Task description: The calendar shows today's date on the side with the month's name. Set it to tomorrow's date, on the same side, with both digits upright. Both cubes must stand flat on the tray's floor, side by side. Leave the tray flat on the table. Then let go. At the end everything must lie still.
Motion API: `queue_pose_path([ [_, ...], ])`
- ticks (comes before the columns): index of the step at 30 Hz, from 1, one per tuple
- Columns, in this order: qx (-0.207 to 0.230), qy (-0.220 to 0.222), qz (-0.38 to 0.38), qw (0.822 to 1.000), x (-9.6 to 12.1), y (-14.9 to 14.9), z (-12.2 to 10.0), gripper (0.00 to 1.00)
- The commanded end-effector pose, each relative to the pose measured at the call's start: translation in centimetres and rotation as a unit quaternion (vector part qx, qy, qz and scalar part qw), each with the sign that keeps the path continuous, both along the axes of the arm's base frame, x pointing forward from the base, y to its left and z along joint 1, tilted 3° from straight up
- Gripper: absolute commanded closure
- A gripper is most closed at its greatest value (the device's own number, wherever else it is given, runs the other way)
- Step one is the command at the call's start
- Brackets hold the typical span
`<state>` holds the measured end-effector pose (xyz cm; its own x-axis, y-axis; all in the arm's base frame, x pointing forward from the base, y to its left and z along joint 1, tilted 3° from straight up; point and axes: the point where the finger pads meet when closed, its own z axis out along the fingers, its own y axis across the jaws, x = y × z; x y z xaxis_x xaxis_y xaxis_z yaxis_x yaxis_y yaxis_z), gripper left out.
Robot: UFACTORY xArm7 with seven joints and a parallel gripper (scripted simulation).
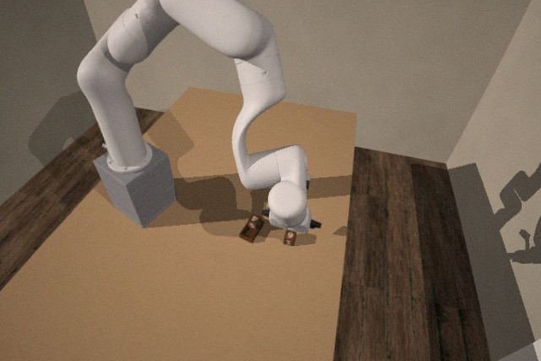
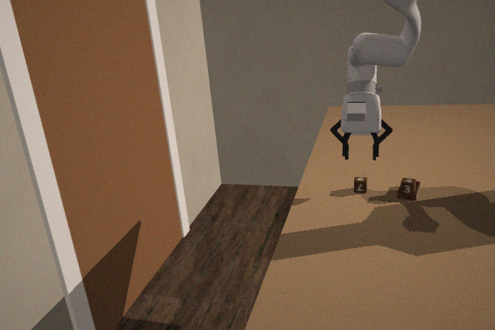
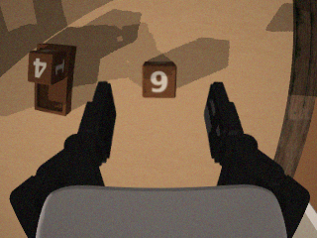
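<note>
A small brown cube stands alone on the tan table. It shows a 9 on top in the wrist view and a 7 on its side in the exterior view. My gripper is open and empty, hanging straight above this cube with clear air between. The brown tray lies a short way to the side. It holds the other cube, with a 4 on top and a 3 on one side; half of the tray is empty.
The table's edge runs close beside the loose cube, with dark wood floor beyond it. The arm's grey base stands at the table's far left. Walls close in the room.
</note>
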<state>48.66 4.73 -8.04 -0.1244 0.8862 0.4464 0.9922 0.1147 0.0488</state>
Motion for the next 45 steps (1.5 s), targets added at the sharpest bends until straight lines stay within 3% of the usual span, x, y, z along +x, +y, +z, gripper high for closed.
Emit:
queue_pose_path([
  [1,-0.007,-0.002,-0.001,1.000,0.12,-0.11,0.09,0.29],
  [4,-0.026,-0.001,-0.002,1.000,0.06,-0.05,0.02,0.29],
  [10,-0.105,-0.012,-0.006,0.994,0.05,0.24,0.18,0.29],
  [19,-0.126,-0.015,-0.007,0.992,0.05,0.32,0.24,0.29],
  [27,-0.222,-0.024,-0.012,0.975,-0.04,0.67,0.23,0.29],
  [31,-0.236,-0.029,-0.013,0.971,0.04,0.78,0.34,0.29],
  [32,-0.236,-0.029,-0.013,0.971,0.04,0.78,0.34,0.00],
  [45,-0.236,-0.029,-0.013,0.971,0.04,0.78,0.34,0.00],
])
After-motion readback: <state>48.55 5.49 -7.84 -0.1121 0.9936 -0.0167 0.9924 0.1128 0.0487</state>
